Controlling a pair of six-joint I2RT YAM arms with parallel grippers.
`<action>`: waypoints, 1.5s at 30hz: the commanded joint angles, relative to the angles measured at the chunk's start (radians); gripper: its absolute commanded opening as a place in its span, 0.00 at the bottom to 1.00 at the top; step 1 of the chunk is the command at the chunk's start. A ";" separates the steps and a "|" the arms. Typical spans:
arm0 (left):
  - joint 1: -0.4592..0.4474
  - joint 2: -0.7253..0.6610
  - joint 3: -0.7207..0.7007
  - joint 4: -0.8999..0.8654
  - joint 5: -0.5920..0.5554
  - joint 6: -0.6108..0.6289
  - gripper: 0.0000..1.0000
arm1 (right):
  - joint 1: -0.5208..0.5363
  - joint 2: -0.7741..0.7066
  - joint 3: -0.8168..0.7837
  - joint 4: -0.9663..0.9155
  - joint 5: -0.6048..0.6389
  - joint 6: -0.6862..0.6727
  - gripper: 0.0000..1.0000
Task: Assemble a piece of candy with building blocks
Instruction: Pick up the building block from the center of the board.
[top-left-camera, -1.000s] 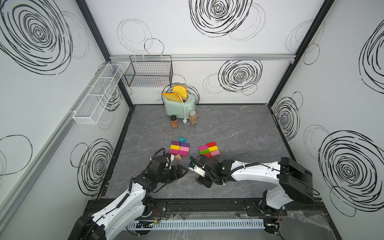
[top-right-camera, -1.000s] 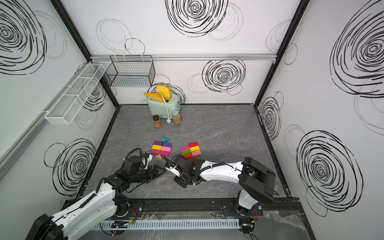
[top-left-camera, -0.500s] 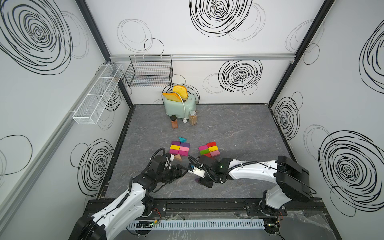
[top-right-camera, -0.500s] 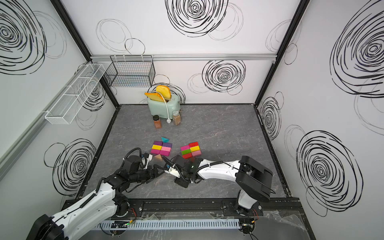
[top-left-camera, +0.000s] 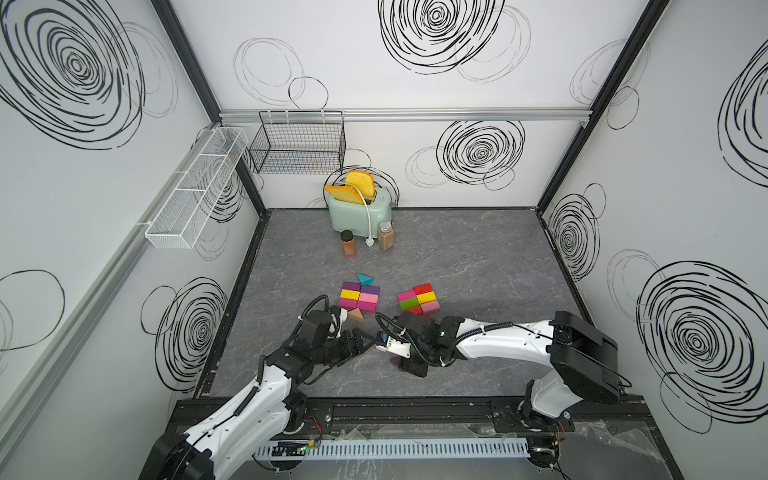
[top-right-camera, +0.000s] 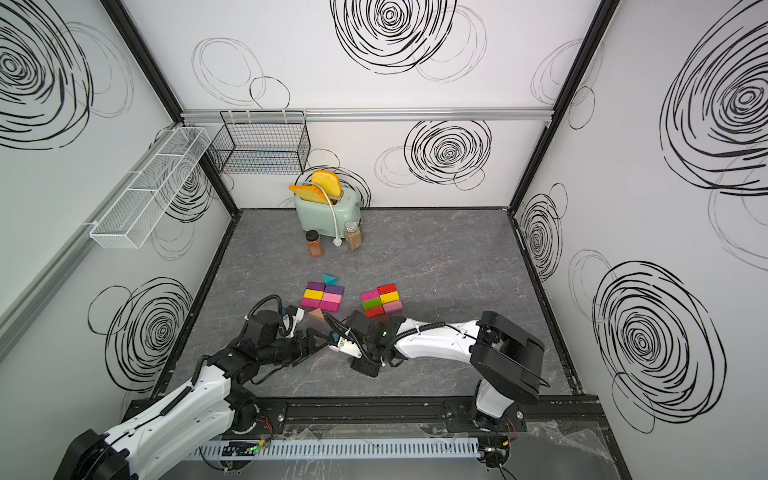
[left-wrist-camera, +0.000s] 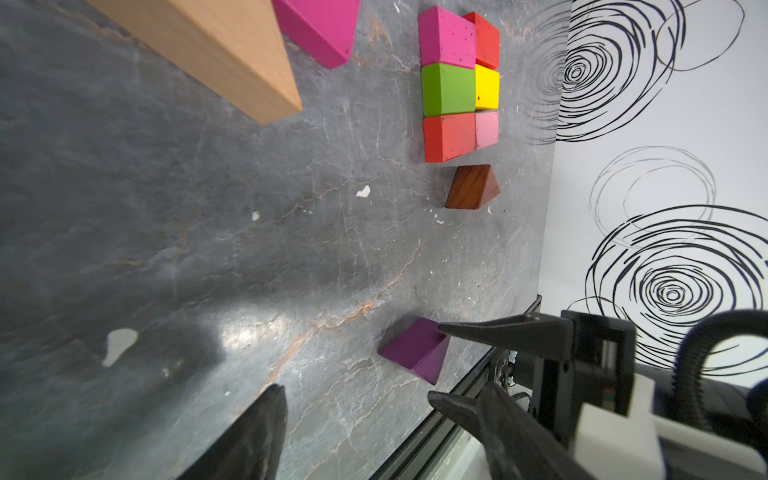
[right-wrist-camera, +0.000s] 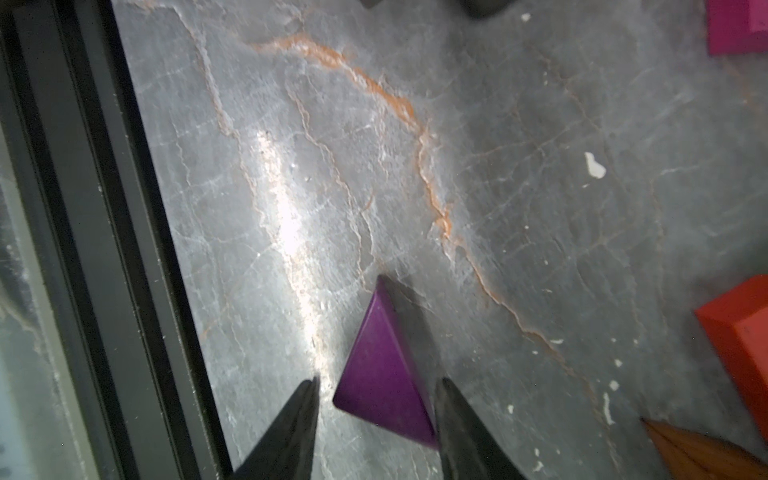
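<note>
The building blocks lie in two flat clusters in both top views: a purple, yellow, pink and magenta group (top-left-camera: 360, 297) with a teal triangle (top-left-camera: 365, 278) and a tan triangle (top-left-camera: 356, 315), and a pink, red, green and yellow group (top-left-camera: 417, 298). A brown triangle (left-wrist-camera: 473, 187) lies beside that second group. A purple triangle (right-wrist-camera: 380, 374) lies near the front rail. My right gripper (right-wrist-camera: 378, 380) is open astride it, one finger at its edge, a gap at the other. My left gripper (left-wrist-camera: 380, 390) is open and empty, facing the right one.
A mint toaster (top-left-camera: 359, 210) with toast stands at the back, with two spice jars (top-left-camera: 349, 243) (top-left-camera: 385, 236) in front of it. A black wire basket (top-left-camera: 297, 143) and a white wire shelf (top-left-camera: 195, 191) hang on the walls. The black front rail (top-left-camera: 374, 409) runs close to the purple triangle.
My right gripper has crept slightly toward the front rail. The left arm and the blocks have stayed put.
</note>
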 joint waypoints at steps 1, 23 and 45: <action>0.011 -0.005 0.003 0.037 0.015 -0.010 0.77 | -0.005 0.018 0.008 -0.031 -0.016 -0.033 0.49; 0.064 -0.016 -0.012 0.031 0.043 -0.033 0.77 | -0.018 0.033 0.006 0.034 -0.053 -0.047 0.42; 0.101 0.020 -0.016 0.061 0.078 -0.030 0.76 | -0.077 0.001 0.036 -0.008 -0.045 -0.104 0.19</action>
